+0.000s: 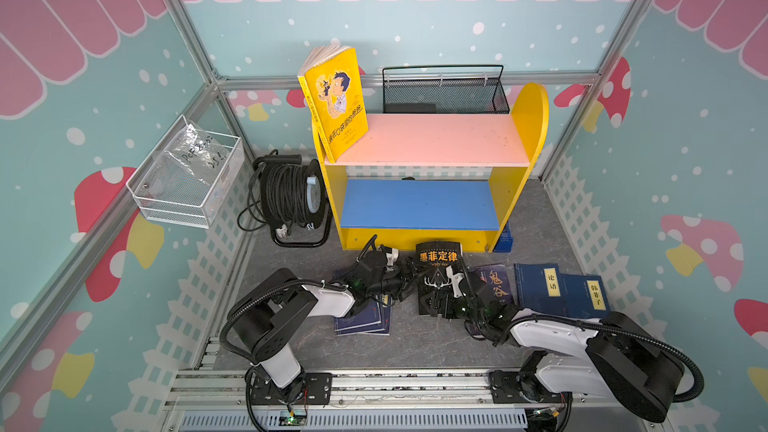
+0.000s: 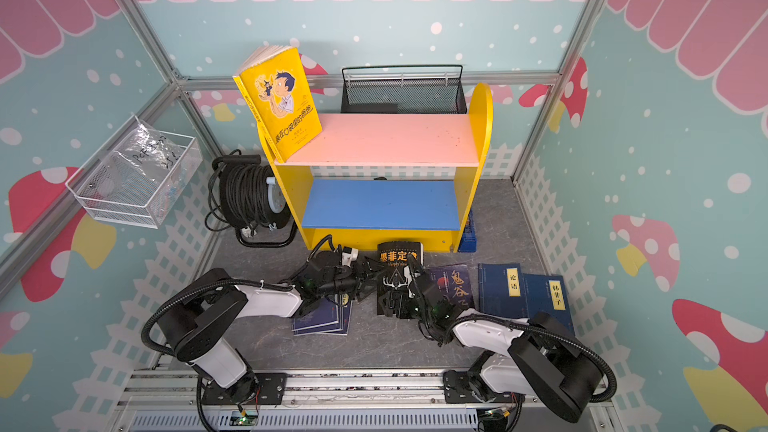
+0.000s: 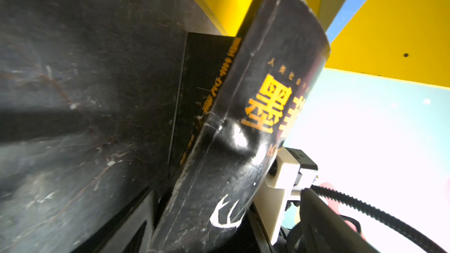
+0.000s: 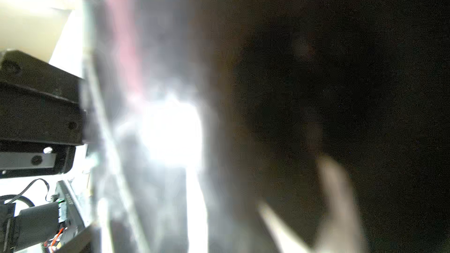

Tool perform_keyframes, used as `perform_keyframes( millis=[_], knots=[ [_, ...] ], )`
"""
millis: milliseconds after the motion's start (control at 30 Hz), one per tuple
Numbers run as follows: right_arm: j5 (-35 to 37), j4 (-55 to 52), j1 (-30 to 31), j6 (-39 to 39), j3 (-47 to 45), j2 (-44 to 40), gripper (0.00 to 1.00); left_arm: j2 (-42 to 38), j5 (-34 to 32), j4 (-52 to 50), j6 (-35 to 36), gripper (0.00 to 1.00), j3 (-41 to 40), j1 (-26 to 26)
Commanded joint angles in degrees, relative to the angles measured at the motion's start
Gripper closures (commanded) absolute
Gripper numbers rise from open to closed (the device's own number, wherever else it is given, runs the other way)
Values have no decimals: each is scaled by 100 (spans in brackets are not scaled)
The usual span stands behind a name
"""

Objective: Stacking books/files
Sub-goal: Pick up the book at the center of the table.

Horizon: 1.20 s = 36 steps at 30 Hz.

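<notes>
A thick black book (image 1: 438,261) with orange title characters and a white antler emblem is lying on the grey worktop (image 1: 415,347) with its top end raised a little, just in front of the foot of a yellow shelf unit (image 1: 519,168). In the left wrist view the black book's cover (image 3: 243,118) is bowing slightly.

The right hand (image 1: 436,303) is lying across the lower part of the cover. Its wrist view is dark and blurred, so I cannot tell how wide its jaws are or whether they are gripping the book. The left hand (image 1: 409,278) is sitting just beside the book's spine edge with its jaws spread wide, clamping nothing that shows.

To the right, two navy books (image 1: 536,288) with yellow title labels are lying flat and overlapping. A dark blue book (image 1: 494,284) is lying between them and the black one, partly under the right arm. A small pile of navy books (image 1: 365,322) is lying under the left arm.

A yellow book (image 1: 336,101) with a cartoon boy is standing on the pink top shelf (image 1: 436,139), leaning at its left end; a blue shelf (image 1: 419,205) is sitting below. A black cable reel (image 1: 291,197) is standing left of the unit, a white wire basket (image 1: 187,180) is hanging on the left wall, and a black mesh basket (image 1: 444,91) is sitting behind the unit.
</notes>
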Motion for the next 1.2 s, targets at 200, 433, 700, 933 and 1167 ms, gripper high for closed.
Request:
perform_keyframes(
  millis=[200,433,700,933,1167],
  knots=[
    [-1516,-177,-54,169,-826,250,2,-595,1116,1293,-65,10,172,-173],
    [-1724,-34,-204,136,-949,230,1,-280,1573,1715,-230,15,193,-158],
    [-2324,599,-275,135,-1051,484,1,-222,1939,1501,22,11,310,-111],
    [-2614,703,-306,27,-879,871,1,-594,1987,-126,1067,13,619,-94],
    [-2591,674,-358,77,-884,670,1,-856,1715,-1489,1814,59,874,-94]
  ],
)
